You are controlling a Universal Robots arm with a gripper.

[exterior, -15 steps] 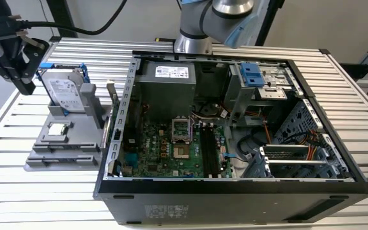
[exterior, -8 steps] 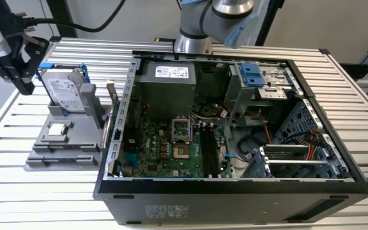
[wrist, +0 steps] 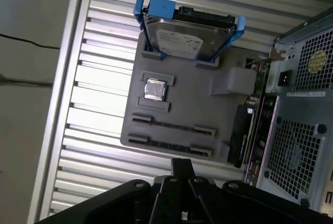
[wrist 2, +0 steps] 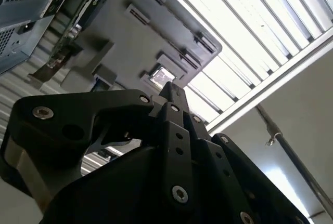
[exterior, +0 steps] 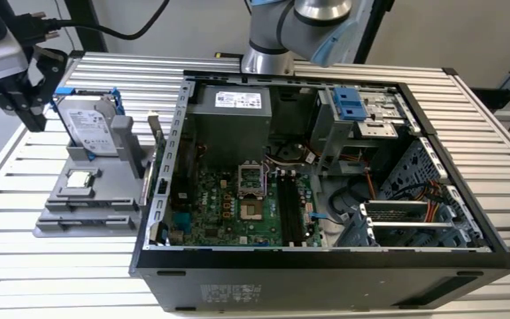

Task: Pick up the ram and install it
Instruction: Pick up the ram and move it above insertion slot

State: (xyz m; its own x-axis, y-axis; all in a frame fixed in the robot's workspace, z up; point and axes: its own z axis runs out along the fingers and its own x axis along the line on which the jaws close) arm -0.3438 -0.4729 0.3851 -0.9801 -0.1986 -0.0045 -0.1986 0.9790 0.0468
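Observation:
The ram (wrist: 238, 135) is a pair of dark narrow sticks in the two long slotted holders at the front end of the grey holder tray (wrist: 192, 107). In the exterior view the ram (exterior: 154, 143) lies at the front of the tray (exterior: 69, 222), in front of the processor chip. My gripper (exterior: 35, 123) hangs above the table at the exterior view's far left, beside the tray's hard-drive end and well apart from the ram. In both wrist views the fingers (wrist 2: 171, 91) meet at one tip with nothing between them, so the gripper (wrist: 182, 164) is shut and empty. The motherboard's black slots (exterior: 291, 206) lie inside the open case.
A silver hard drive (exterior: 87, 129) in a blue bracket stands upright on the tray, with a small square processor chip (exterior: 80, 178) in front of it. The open computer case (exterior: 326, 252) takes up the middle of the slatted table (exterior: 24, 266). The arm's base (exterior: 268, 60) is behind the case.

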